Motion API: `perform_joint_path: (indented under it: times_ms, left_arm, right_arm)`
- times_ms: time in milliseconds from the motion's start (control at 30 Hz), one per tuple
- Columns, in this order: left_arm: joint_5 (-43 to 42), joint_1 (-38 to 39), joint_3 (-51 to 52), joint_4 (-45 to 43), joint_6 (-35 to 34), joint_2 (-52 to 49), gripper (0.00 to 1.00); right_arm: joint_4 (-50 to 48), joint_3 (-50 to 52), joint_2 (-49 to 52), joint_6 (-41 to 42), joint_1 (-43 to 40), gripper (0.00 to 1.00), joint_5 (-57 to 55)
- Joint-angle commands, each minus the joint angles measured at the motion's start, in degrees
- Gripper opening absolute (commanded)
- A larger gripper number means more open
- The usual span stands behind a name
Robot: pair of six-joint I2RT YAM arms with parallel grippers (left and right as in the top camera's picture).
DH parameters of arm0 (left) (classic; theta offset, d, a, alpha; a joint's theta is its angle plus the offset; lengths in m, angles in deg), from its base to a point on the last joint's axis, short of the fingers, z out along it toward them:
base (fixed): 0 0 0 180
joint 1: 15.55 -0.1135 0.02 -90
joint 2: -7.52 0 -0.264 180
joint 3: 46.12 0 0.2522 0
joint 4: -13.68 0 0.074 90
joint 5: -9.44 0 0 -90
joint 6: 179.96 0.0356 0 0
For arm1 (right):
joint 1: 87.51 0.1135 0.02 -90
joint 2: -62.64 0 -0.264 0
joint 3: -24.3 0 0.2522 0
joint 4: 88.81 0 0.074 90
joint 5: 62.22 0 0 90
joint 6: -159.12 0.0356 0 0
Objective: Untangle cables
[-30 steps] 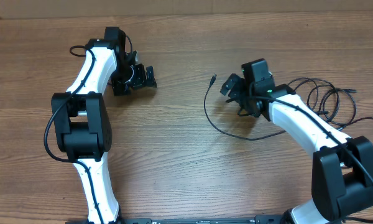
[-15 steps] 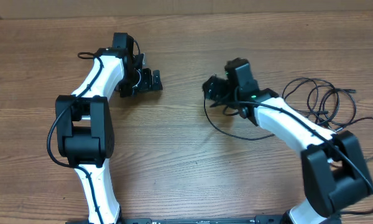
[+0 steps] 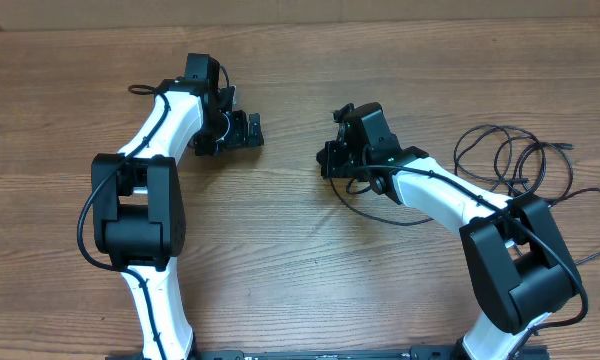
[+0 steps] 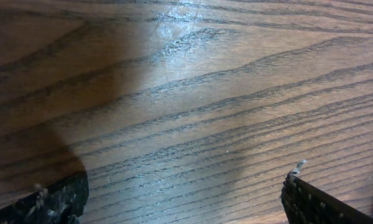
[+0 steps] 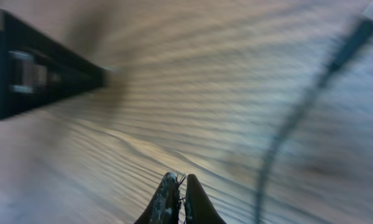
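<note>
The cables [image 3: 520, 160] lie in loose black loops on the wooden table at the right. One thin strand [image 3: 395, 221] curves out from them under my right arm toward the middle. My right gripper [image 3: 330, 162] sits at the table's centre, its fingers pressed together. In the right wrist view the gripper [image 5: 181, 183] is shut with nothing seen between the tips, and a blurred cable [image 5: 286, 130] with its plug runs apart to the right. My left gripper [image 3: 237, 131] stands open at the back left, and in its wrist view the gripper [image 4: 183, 199] holds only bare wood between its fingers.
The wooden table [image 3: 280, 260] runs across the whole view. Both arm bases stand at the front edge. A dark blurred bar [image 5: 43, 74] crosses the left of the right wrist view.
My right gripper has swung left toward the table's centre and gone from open to shut. The left arm shifted slightly right early on, then stayed still and open.
</note>
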Motion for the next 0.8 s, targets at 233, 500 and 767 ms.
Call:
perform_joint_path:
  times_ms: [233, 500, 767]
  left_arm:
    - [-2.0, 1.1, 3.5, -2.6, 0.5, -4.6, 0.99]
    - [-1.9, 1.1, 3.5, -3.4, 0.5, -4.6, 1.00]
    - [-0.5, 1.1, 3.5, -3.4, 0.5, -4.6, 1.00]
  right_arm:
    - [-8.3, 0.3, 0.2, 2.5, 1.9, 0.04, 3.5]
    - [-9.4, 0.3, 4.0, 2.7, 5.2, 0.04, -1.8]
    - [-11.9, 0.3, 9.4, 2.8, 5.6, 0.08, -1.8]
